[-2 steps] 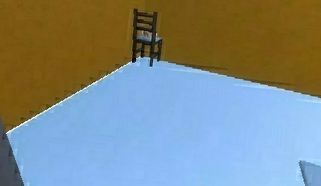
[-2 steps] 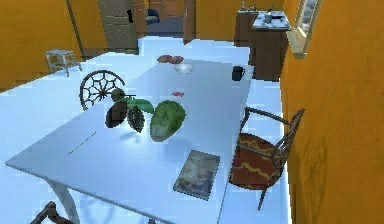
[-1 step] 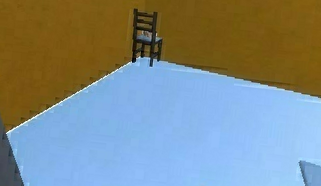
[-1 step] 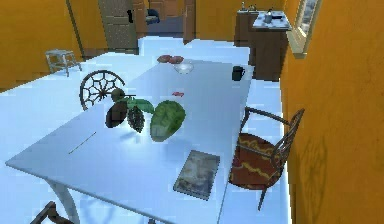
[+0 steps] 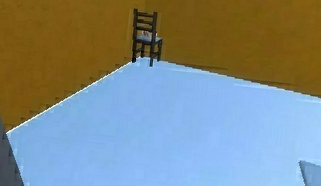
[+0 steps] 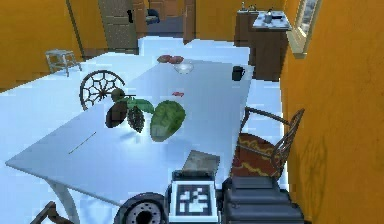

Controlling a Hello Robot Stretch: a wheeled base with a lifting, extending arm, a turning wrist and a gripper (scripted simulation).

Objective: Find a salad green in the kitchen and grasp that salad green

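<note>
forward view: open floor [image 5: 195, 125] to chair [image 5: 147, 37] | hand [image 6: 141, 213] hold: cannot tell

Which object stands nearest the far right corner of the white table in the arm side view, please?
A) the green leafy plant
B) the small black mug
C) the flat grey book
B: the small black mug stands right by that corner of the white table.

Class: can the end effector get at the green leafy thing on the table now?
Probably yes: mostly bare tabletop lies between the end effector and the green leafy thing; dark leaves crowd its left.
</note>
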